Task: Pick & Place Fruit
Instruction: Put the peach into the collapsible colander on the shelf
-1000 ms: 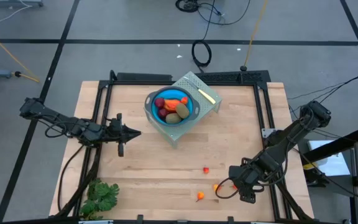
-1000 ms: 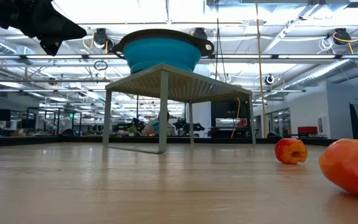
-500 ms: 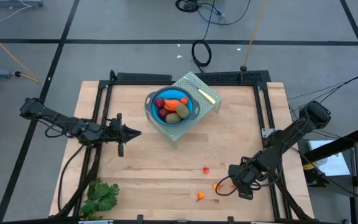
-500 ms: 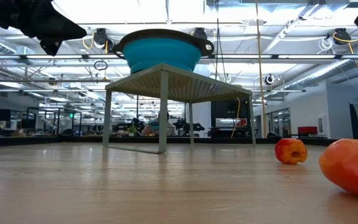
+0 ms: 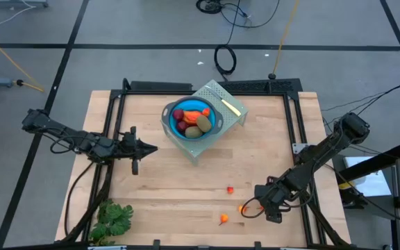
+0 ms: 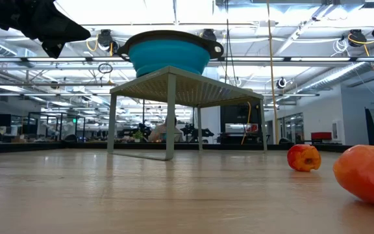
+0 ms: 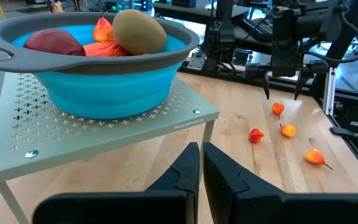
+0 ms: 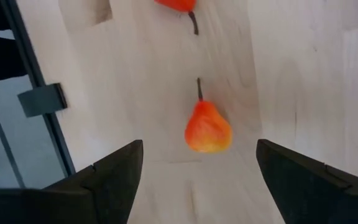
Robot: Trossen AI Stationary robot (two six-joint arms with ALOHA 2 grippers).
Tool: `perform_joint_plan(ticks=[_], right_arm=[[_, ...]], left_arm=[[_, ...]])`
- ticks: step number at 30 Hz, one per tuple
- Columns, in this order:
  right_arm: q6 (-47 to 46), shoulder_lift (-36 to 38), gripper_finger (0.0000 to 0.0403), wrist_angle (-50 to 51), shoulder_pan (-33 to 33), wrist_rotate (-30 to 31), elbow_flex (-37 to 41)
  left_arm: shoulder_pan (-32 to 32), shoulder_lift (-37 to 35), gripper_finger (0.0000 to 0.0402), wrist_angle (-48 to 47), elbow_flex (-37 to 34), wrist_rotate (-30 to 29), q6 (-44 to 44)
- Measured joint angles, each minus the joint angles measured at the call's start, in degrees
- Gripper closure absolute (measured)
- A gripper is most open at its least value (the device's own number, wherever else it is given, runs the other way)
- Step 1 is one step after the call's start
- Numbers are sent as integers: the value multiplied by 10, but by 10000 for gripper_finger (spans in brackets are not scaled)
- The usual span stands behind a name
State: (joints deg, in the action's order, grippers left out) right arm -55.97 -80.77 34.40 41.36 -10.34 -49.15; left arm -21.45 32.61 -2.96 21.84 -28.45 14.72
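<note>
A blue bowl (image 5: 192, 119) with dark-red, olive-brown and red-orange fruit (image 7: 138, 31) stands on a green perforated stand (image 5: 221, 98). Several tiny orange-red fruit pieces (image 5: 230, 189) lie on the wood near the table's near right. My right gripper (image 5: 269, 203) hangs open just above them, pointing steeply down. One piece (image 8: 208, 127) lies on the table between its spread fingers, untouched. The left wrist view shows those fingers (image 7: 282, 90) clear above a piece (image 7: 278, 108). My left gripper (image 5: 151, 147) waits shut, left of the stand and above the table.
A leafy green bunch (image 5: 113, 219) lies at the near left corner. A thin yellow stick (image 5: 231, 105) rests on the stand beside the bowl. Dark frame rails (image 5: 292, 132) run along the table's edges, one close to my right gripper. Bare wood lies between the stand and the small pieces.
My right gripper has come down toward the tiny orange-red pieces, still open and not turning; its dark edge now shows in the low view's top right corner. The fruit pieces have not moved.
</note>
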Motion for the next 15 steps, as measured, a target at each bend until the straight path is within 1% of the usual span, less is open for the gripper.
perform_joint_plan(ticks=[7, 15], right_arm=[[18, -4, 99, -1, 0, 1, 0], [31, -47, 99, -8, 0, -1, 0]], left_arm=[[0, 0, 382, 0, 0, 0, 0], [0, 0, 382, 0, 0, 0, -7]])
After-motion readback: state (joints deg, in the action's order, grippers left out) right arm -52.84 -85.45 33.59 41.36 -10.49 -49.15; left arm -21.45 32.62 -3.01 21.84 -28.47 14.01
